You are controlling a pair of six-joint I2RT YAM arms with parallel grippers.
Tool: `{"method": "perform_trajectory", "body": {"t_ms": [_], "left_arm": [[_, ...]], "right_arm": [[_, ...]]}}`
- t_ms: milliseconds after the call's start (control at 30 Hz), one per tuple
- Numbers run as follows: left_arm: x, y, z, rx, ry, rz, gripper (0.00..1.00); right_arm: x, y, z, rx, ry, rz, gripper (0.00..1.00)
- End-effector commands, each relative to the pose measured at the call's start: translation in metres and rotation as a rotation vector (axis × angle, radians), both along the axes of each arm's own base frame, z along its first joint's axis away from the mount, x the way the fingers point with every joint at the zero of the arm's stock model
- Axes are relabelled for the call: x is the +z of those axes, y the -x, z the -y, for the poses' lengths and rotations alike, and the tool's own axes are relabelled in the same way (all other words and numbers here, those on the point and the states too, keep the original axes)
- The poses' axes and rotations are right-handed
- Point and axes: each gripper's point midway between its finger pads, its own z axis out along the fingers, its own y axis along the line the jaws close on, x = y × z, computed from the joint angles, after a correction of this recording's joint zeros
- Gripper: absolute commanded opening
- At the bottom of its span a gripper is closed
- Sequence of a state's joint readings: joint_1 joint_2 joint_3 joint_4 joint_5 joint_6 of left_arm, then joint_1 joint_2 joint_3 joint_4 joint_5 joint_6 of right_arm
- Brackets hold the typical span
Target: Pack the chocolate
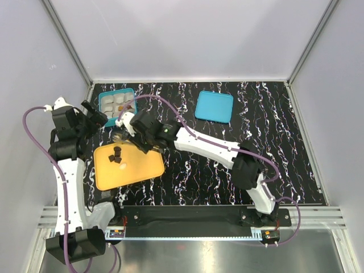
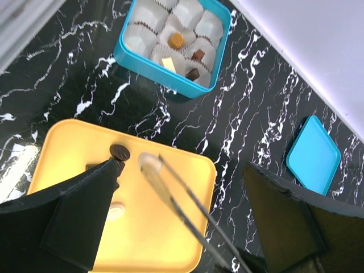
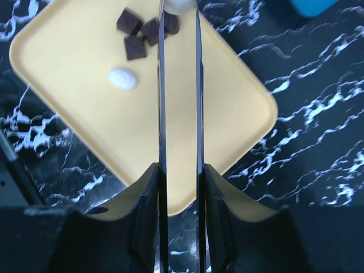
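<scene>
My right gripper [image 3: 179, 187] is shut on thin metal tongs [image 3: 161, 102]. The tongs' tips pinch a cream-white chocolate [image 3: 177, 4] over the far edge of the orange tray [image 3: 187, 125]. Several dark chocolates [image 3: 135, 48] and one cream-white piece [image 3: 123, 78] lie on the tray. In the left wrist view the tongs [image 2: 182, 205] hold the white piece [image 2: 149, 162] above the tray [image 2: 153, 239]. The teal box [image 2: 128, 60] holds several chocolates [image 2: 177, 40] in its paper cups. My left gripper [image 2: 179, 170] is open and empty above the tray, near the box [image 1: 118, 103].
The flat teal lid [image 1: 214, 106] lies at the back right of the black marbled table [image 1: 256, 125]. The tray [image 1: 142, 170] lies front left, just in front of the box. White walls stand around the table.
</scene>
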State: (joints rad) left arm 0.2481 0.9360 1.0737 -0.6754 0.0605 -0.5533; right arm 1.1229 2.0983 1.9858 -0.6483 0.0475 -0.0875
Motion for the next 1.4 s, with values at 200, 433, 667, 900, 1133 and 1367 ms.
{"method": "perform_trajectory", "body": {"t_ms": [200, 433, 667, 900, 1133, 1367], "left_arm": [[0.005, 0.006, -0.016, 0.077, -0.052, -0.015, 0.99], [0.012, 0.000, -0.022, 0.116, -0.034, -0.007, 0.99], [0.010, -0.013, -0.028, 0.138, -0.024, 0.017, 0.99], [0.000, -0.031, -0.046, 0.186, -0.045, -0.026, 0.99], [-0.012, -0.048, -0.057, 0.199, -0.031, -0.036, 0.99], [-0.024, -0.057, -0.061, 0.200, -0.027, -0.056, 0.99]], "right_arm": [[0.032, -0.091, -0.033, -0.100, -0.117, 0.134, 0.36], [0.037, -0.149, -0.054, -0.129, -0.243, 0.261, 0.36], [0.033, -0.172, -0.081, -0.101, -0.339, 0.370, 0.36], [0.029, -0.189, -0.095, -0.097, -0.387, 0.442, 0.36], [0.011, -0.205, -0.097, -0.098, -0.406, 0.459, 0.36], [0.002, -0.212, -0.102, -0.072, -0.453, 0.450, 0.37]]}}
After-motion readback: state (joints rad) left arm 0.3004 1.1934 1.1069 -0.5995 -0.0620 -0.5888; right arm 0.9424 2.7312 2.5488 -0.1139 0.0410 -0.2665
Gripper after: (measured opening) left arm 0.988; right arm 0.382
